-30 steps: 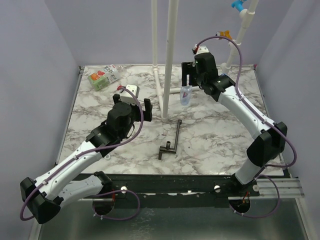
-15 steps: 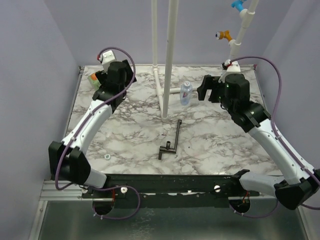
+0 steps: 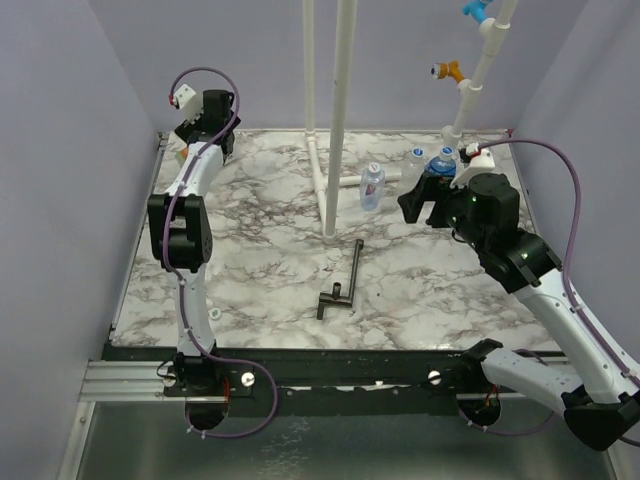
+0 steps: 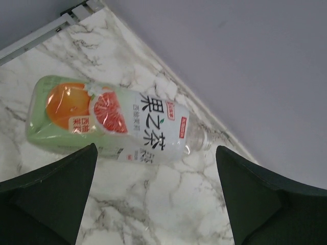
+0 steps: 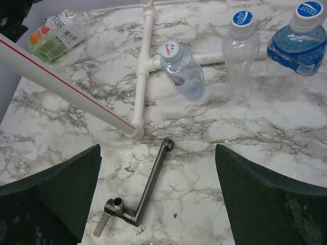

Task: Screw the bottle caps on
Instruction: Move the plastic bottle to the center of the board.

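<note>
Caps (image 3: 373, 168) sit on each of three standing bottles in the top view. The small bottle (image 3: 372, 188) is just at 3 o'clock of the white pipes (image 3: 340, 110). The clear bottle (image 3: 417, 160) and the blue-label bottle (image 3: 443, 165) stand side by side toward 1 o'clock of the marble table (image 3: 260, 250). I cannot tell whether any cap is screwed tight. My right gripper (image 3: 425, 203) hangs just at 6 o'clock of that pair. My left gripper (image 3: 200, 125) is up at the 11 o'clock corner, and I cannot read its jaws from this view. The black T-tool (image 3: 345, 278) lies mid-table. A tiny pale ring (image 3: 213, 313) lies at 7 o'clock beside the left arm, too small to identify.

Left wrist view: the left gripper (image 4: 156, 204) is spread wide, fingers (image 4: 48, 199) at the lower corners, nothing between them. The green-label bottle (image 4: 112, 127) lies on its side at 12 o'clock of the fingers, along the foot of the wall (image 4: 230, 61), neck toward 3 o'clock. I cannot tell if the neck carries a cap.

Right wrist view: the right gripper (image 5: 158, 204) is spread wide and holds nothing.
- Small bottle (image 5: 183, 71): 12 o'clock, white cap.
- Clear bottle (image 5: 240, 58): 1 o'clock, blue cap.
- Blue-label bottle (image 5: 301, 48): 2 o'clock, at the frame's edge.
- T-tool (image 5: 145, 194): 6 o'clock, between the fingers (image 5: 271, 199).
- Green-label bottle (image 5: 53, 37): 10 o'clock.
</note>
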{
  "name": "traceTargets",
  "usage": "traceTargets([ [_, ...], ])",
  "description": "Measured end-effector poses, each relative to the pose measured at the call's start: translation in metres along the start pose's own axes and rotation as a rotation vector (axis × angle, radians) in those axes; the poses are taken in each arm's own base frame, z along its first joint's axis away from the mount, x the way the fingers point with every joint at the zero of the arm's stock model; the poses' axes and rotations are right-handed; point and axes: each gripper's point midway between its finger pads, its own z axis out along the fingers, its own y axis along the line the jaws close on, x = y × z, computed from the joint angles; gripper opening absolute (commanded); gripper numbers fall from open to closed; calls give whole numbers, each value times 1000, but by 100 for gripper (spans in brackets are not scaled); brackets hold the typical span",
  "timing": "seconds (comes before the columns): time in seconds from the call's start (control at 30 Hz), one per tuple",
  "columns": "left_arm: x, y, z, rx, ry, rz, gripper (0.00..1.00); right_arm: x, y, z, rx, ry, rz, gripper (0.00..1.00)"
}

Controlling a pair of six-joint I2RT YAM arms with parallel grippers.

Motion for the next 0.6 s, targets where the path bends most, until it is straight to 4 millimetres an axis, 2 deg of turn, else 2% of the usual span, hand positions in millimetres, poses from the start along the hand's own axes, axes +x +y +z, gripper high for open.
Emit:
traceTargets([
  [0.1,-4,-9,29,-7,-31,-49,99,2,2,-2,-16,4,1,96],
  [0.23,-3,-16,52,-16,-62,-75,99,4,4,-2,-30,16,0,96],
  [0.6,-3,-23,74,-38,-121,-99,99,15,9,0,-64,51,-4,96],
])
